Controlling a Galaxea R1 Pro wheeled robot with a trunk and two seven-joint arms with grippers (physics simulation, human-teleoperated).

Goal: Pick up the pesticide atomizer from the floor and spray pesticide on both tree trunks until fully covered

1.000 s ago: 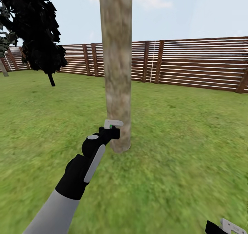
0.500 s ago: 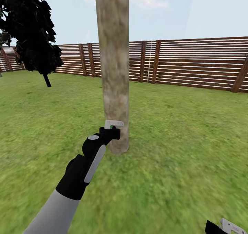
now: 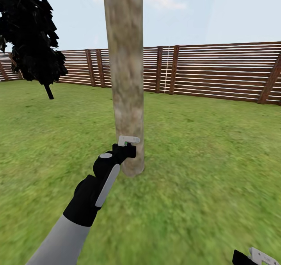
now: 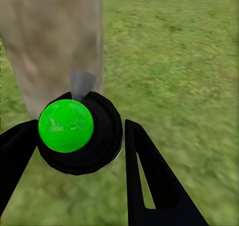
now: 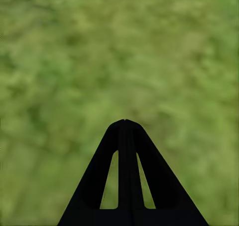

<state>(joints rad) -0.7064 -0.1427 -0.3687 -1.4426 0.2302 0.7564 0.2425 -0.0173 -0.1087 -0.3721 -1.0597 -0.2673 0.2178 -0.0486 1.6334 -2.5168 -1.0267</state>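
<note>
Head view: the left gripper [image 3: 128, 141] reaches to the base of a grey-brown tree trunk [image 3: 125, 74] at centre frame, on the lawn [image 3: 203, 148] before a slatted fence [image 3: 218, 70].

Left wrist view: its fingers clamp a black sprayer [image 4: 79, 131] with a green knob, nozzle towards the trunk [image 4: 50, 41].

Right wrist view: the right gripper [image 5: 124, 123] is pressed closed, empty, over grass [image 5: 119, 51].

Tree trunk [image 3: 125, 78] centre on lawn [image 3: 203, 148]; left claw [image 3: 128, 141] before its base; fence [image 3: 218, 70] behind.
</note>
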